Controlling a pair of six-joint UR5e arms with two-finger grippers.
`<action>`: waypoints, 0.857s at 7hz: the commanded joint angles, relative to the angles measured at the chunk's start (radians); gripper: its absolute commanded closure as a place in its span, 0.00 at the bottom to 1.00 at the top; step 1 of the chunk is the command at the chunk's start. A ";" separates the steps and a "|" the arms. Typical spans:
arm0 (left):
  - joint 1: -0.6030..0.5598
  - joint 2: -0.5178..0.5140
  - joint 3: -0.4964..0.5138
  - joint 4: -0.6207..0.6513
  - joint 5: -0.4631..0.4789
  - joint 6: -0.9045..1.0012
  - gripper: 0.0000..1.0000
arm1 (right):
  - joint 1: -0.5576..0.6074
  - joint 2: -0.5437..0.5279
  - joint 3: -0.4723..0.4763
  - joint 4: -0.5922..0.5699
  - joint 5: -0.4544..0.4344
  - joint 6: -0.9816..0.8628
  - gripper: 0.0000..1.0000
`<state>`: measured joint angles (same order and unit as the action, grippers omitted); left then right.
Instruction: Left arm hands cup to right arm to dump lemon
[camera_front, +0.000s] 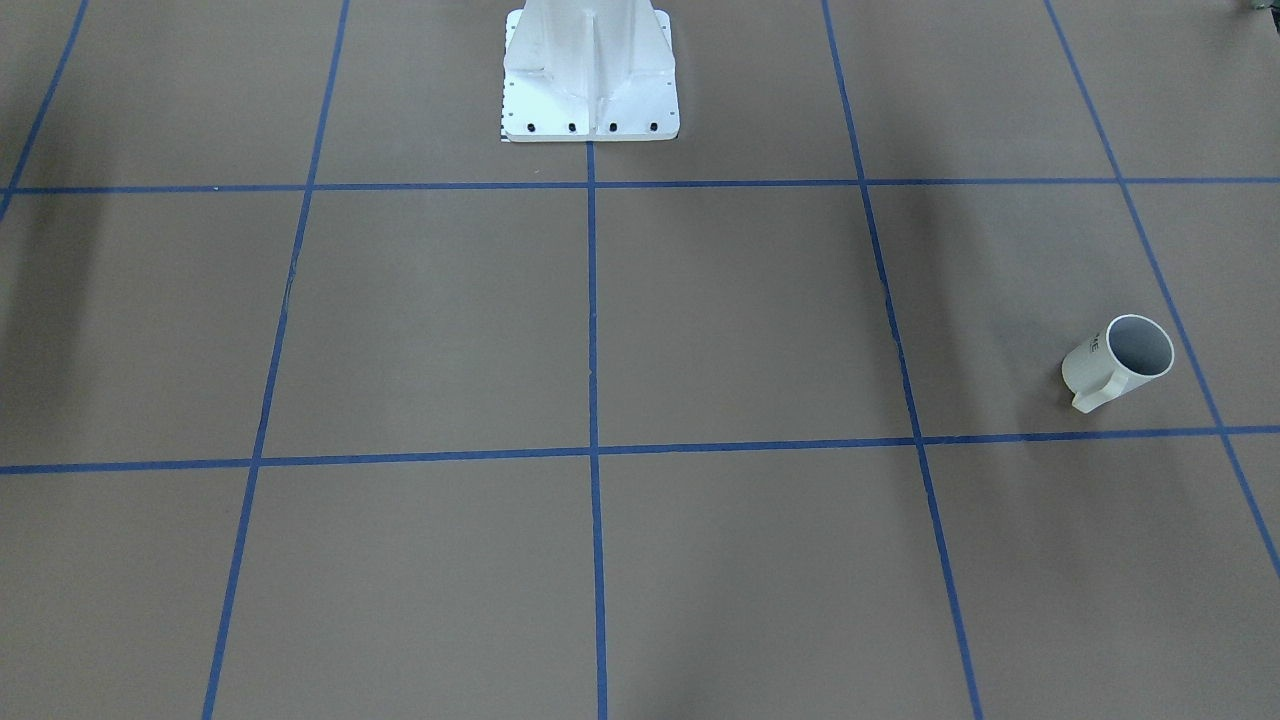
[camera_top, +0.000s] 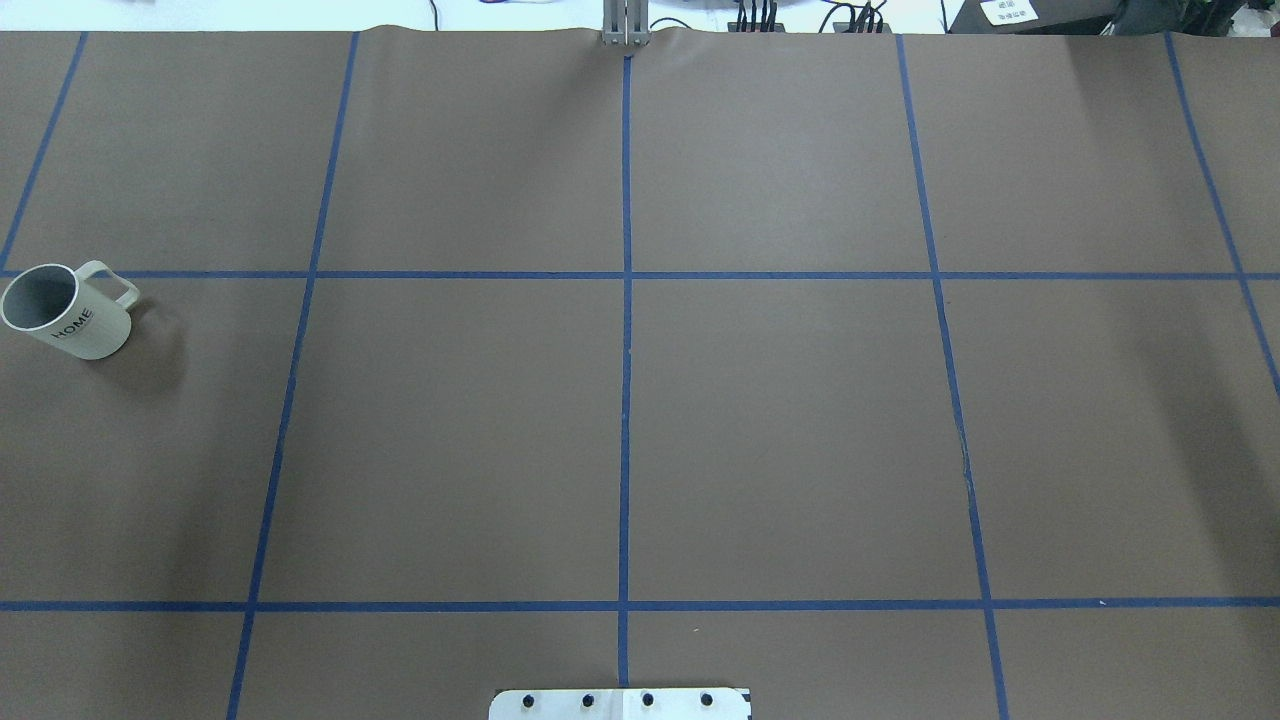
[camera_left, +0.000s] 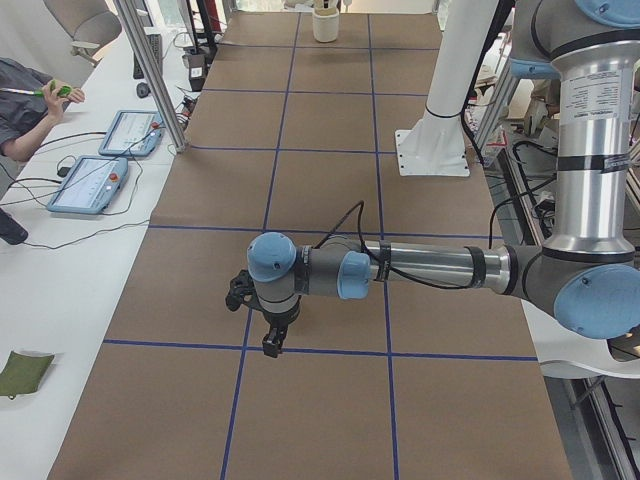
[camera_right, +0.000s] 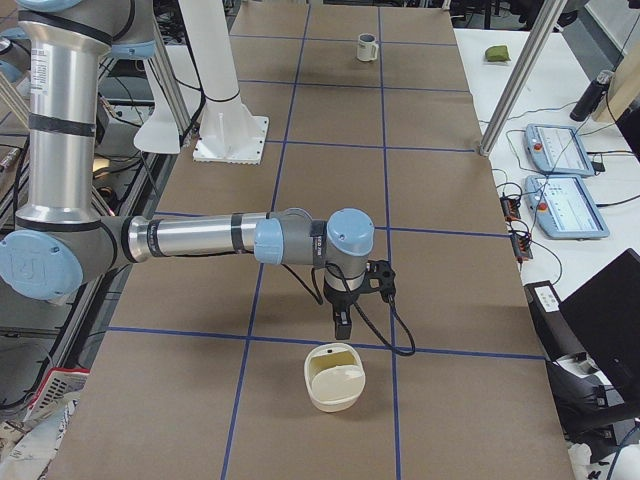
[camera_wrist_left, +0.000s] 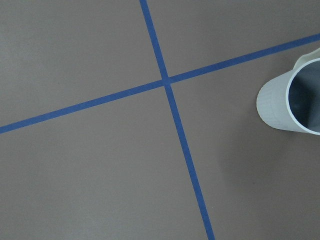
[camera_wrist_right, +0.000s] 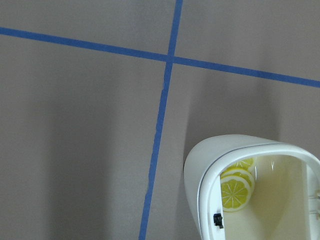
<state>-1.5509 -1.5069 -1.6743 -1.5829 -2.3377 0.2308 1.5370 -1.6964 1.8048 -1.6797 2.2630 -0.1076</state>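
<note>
Plainly, the cup (camera_top: 68, 312) stands upright near the left end of the counter (camera_top: 780, 420). The left arm (camera_left: 430, 265) and the right arm (camera_right: 200, 238) each reach out low over it; their jaws are wide open. A white tub (camera_right: 333, 377) holding lemon slices (camera_wrist_right: 235, 190) sits near the right arm's jaws

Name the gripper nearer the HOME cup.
Left. The left gripper hangs close by the cup; the right gripper is far off, by a cream container.

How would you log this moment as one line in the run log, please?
phase: before pickup | cup: upright, untouched | left claw: hovering, wide open | right claw: near white tub, wide open
</note>
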 joint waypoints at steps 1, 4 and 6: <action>0.000 -0.001 -0.002 0.000 -0.002 -0.002 0.00 | 0.000 0.000 0.002 0.000 0.001 0.000 0.00; -0.005 0.028 -0.054 0.001 0.000 -0.002 0.00 | -0.002 -0.006 0.005 0.000 0.004 0.002 0.00; -0.005 0.037 -0.061 0.001 0.000 -0.002 0.00 | -0.002 -0.005 0.001 0.000 0.010 0.015 0.00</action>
<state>-1.5561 -1.4740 -1.7322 -1.5815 -2.3378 0.2286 1.5356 -1.7014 1.8078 -1.6797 2.2704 -0.1023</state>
